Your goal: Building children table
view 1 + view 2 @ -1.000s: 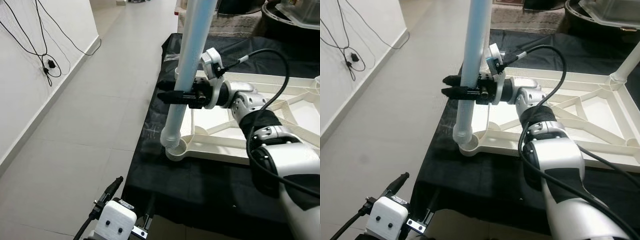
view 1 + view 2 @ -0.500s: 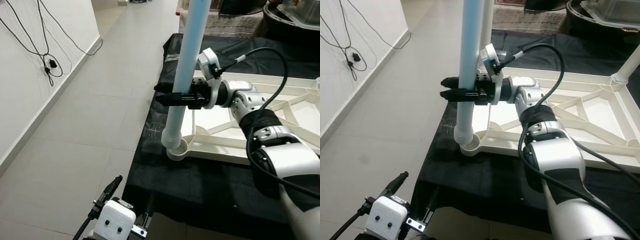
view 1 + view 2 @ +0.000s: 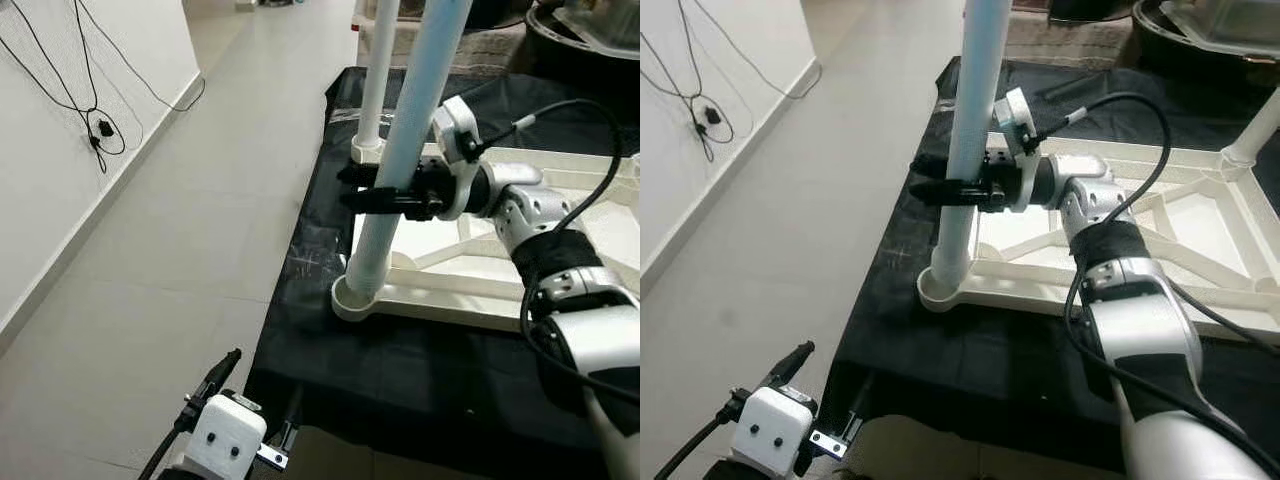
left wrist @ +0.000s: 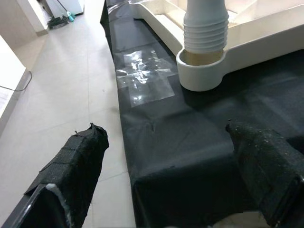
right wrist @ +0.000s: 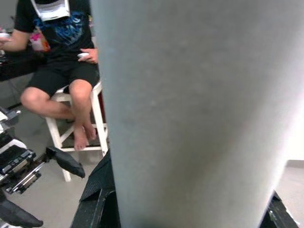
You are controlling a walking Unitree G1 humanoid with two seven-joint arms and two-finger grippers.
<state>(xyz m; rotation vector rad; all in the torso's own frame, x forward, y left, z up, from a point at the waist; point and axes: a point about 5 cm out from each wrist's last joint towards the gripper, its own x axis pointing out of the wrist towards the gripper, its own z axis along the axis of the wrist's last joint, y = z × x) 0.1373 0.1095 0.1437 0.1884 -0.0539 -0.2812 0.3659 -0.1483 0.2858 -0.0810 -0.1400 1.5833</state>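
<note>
the right pincer point(image 3: 365, 192) is pinching a pale blue table leg point(image 3: 405, 155), its two black fingers clamped on either side of the tube about midway up. below the pincer the leg's ribbed white lower end is held just at the mouth of the round corner socket point(image 3: 350, 298) of the upturned white table frame point(image 3: 480, 295); the leg tilts, its upper part leaning over the frame and toward the robot's right. the frame lies flat on a black cloth point(image 3: 400, 370) spread under it. beyond the pincer, at the frame's next corner, a second white leg point(image 3: 375, 75) stands upright. in the right wrist view the grasped leg point(image 5: 199, 114) is seen very close, and past it a person point(image 5: 61, 52) sits on a white stool point(image 5: 78, 126).

the left pincer point(image 4: 166, 161) hangs low, off the near edge of the cloth, its two fingers spread wide apart and holding nothing. ahead of it in the left wrist view are the socket point(image 4: 204, 71) with the leg's ribbed end point(image 4: 205, 31) just at its mouth, and a patch of clear tape point(image 4: 145, 78) on the cloth. to the left of both pincers lies pale tiled floor point(image 3: 170, 220), with black cables point(image 3: 90, 110) running down a white wall.
</note>
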